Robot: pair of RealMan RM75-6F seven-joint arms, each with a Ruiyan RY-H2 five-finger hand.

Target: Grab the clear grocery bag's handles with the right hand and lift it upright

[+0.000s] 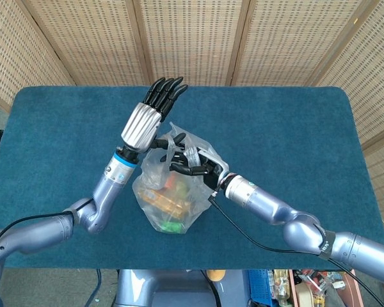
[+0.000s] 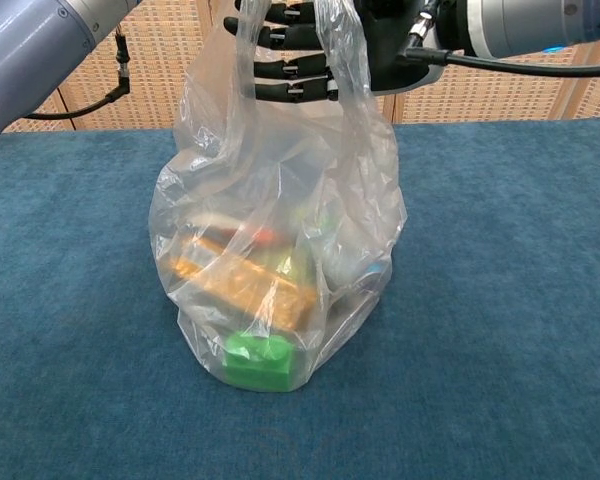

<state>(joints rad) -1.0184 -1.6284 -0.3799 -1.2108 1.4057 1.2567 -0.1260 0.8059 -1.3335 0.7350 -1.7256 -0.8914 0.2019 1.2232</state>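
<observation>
The clear grocery bag (image 1: 169,195) (image 2: 280,230) stands on the blue table, with a green block (image 2: 260,362) and orange and yellow packs inside. Its handles (image 2: 342,60) rise at the top. My right hand (image 1: 195,166) (image 2: 310,45) reaches in from the right; its black fingers (image 2: 280,68) lie straight and level through the handle loops, not curled round them. My left hand (image 1: 144,121) stands upright just behind and left of the bag's top, fingers straight and pointing up. Its thumb reaches right towards the bag's handles, but I cannot tell whether it touches a handle (image 1: 174,139).
Blue cloth covers the table (image 1: 294,128). Wicker screens (image 1: 192,38) stand behind the far edge. A black cable (image 1: 243,233) hangs from my right forearm. Boxes and clutter (image 1: 294,284) lie below the near edge on the right. My left forearm (image 2: 40,40) crosses the chest view's upper left corner.
</observation>
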